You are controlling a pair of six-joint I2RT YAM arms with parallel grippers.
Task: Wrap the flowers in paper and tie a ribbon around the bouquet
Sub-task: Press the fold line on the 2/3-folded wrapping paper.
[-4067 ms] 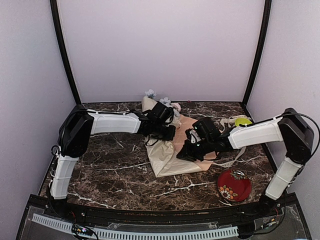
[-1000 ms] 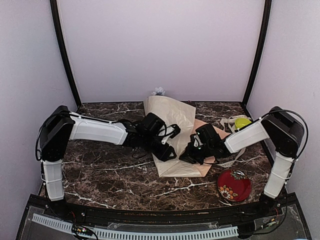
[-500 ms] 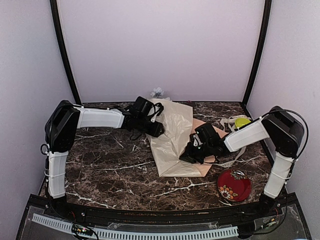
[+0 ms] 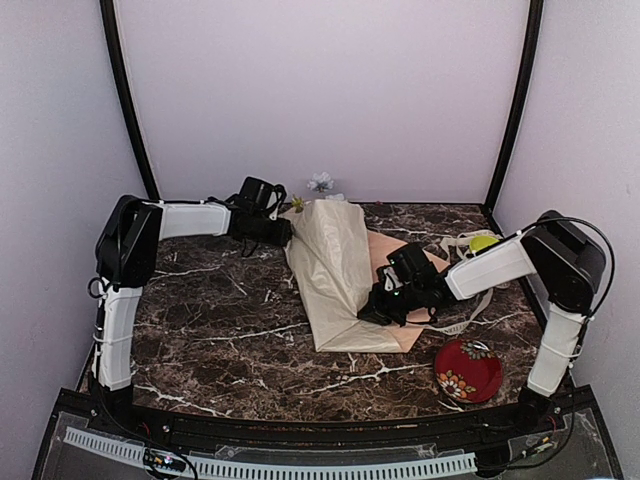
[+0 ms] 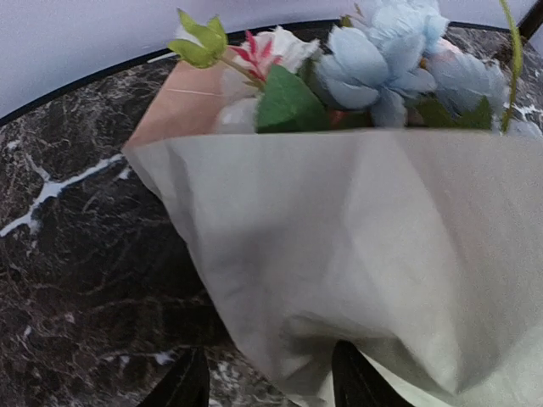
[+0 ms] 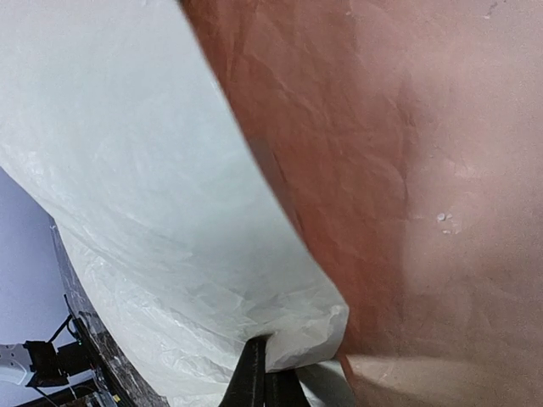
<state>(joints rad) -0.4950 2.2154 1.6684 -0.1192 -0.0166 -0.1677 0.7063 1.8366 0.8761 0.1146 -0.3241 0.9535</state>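
The cream paper [image 4: 335,275] lies folded over the flowers [image 4: 320,182], whose blooms poke out at its far end by the back wall. In the left wrist view the pale-blue and white flowers [image 5: 373,68] show above the paper [image 5: 356,246]. My left gripper [image 4: 283,231] is at the paper's far left edge, open, and a loose fold of paper sags between its fingers [image 5: 188,381]. My right gripper [image 4: 373,308] is shut on the paper's right edge; its tips [image 6: 270,360] pinch the cream fold beside the peach side [image 6: 407,153]. The ribbon [image 4: 460,241] lies at the right.
A lime-green round thing [image 4: 487,243] sits by the ribbon near the right post. A red round item with a flower pattern [image 4: 468,370] lies at the front right. The back wall stands close behind the flowers. Dark marble tabletop [image 4: 220,320] surrounds the paper.
My left arm has swung back and left toward the rear wall. The raised paper flap has come down over the flowers. The right gripper has stayed put on the paper.
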